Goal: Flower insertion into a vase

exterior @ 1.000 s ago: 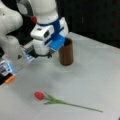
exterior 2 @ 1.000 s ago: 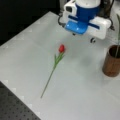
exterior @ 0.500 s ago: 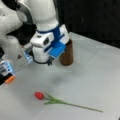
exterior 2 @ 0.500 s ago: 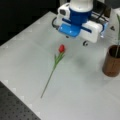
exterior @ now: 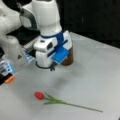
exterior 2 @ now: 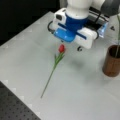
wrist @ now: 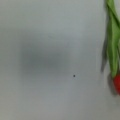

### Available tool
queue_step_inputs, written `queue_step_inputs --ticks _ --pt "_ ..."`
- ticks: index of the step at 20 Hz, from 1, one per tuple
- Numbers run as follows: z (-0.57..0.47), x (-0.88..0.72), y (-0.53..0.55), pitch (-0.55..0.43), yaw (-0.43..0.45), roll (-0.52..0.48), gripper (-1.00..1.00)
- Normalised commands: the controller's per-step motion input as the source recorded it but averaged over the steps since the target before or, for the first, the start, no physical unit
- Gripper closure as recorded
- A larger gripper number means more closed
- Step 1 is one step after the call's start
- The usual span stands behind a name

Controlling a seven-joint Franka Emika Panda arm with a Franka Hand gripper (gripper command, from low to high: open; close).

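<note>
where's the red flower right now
The red flower lies flat on the white table in both front views, just ahead of the gripper hovering above it, well apart from the vase.

I log: flower (exterior 2: pixel 56 65) flat on table (exterior 2: pixel 82 100); vase (exterior 2: pixel 112 61) well apart at a front view's right; gripper (exterior 2: pixel 75 37) above table, near flower head.

A pale grey table (exterior: pixel 100 75) fills both front views, backed by black. A dark perforated board (exterior 2: pixel 15 107) lies along its near edge in a front view. An orange item (exterior: pixel 10 79) sits at a front view's left, beside a blue-lit device (exterior: pixel 6 67).
</note>
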Motion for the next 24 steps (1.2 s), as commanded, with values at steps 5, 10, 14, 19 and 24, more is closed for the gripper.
queue_step_inputs --ticks 5,10,14,19,24 --pt "0.06 0.56 -0.26 0.151 0.029 -0.119 -1.00" --pt "-0.05 0.33 -0.29 0.158 0.063 -0.137 -1.00" --pt "-0.12 0.19 -0.12 0.206 0.068 -0.134 -1.00" --pt "-0.15 0.21 -0.01 0.226 0.113 -0.163 -1.00" --pt "-0.13 0.20 0.07 0.171 0.087 -0.110 -1.00"
